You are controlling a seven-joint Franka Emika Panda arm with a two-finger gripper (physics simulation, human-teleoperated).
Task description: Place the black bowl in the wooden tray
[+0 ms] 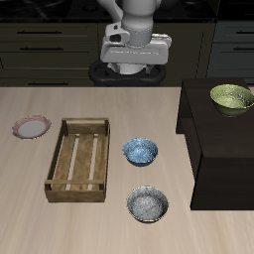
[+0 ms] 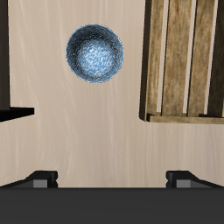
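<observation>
black bowl [image 1: 148,205] is judged light, rigid, slippery; best gripped at the rim; claw [image 1: 135,62] is held wide open, empty.

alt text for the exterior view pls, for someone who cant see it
A black bowl sits near the table's front edge, beside an empty wooden tray. A blue bowl lies just behind it, and the gripper hangs at the table's back, holding nothing.

Even, soft light; sharp renders, faint shadows, no glare.
</observation>
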